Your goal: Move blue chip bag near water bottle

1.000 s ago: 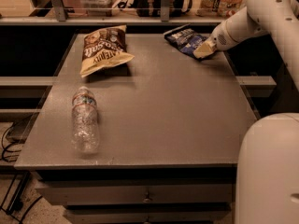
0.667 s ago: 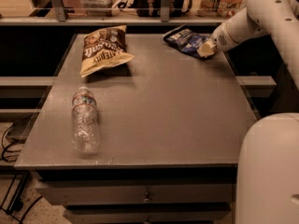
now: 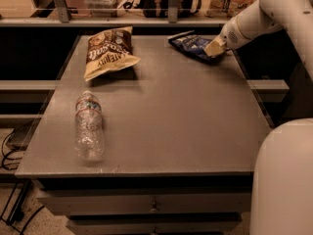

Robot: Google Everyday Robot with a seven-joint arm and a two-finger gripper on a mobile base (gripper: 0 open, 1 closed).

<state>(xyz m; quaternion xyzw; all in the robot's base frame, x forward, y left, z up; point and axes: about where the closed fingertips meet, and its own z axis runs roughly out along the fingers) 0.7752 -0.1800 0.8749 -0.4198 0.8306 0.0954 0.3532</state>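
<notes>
blue chip bag (image 3: 190, 44) sits far right at my gripper (image 3: 214, 48); i can't tell if it's gripped. a loose hold could drop it short of the water bottle (image 3: 88, 126).

Claw (image 3: 214, 48) at blue chip bag (image 3: 188, 42) (far-right).

single view | high, facing down over table (image 3: 195, 131) | gripper (image 3: 215, 48) far-right

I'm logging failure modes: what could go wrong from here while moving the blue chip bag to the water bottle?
The end effector sits at the right end of the blue chip bag, close to the table edge; a weak hold might nudge the bag off. The water bottle lies on its side near the front left, so a bump could roll it.
</notes>
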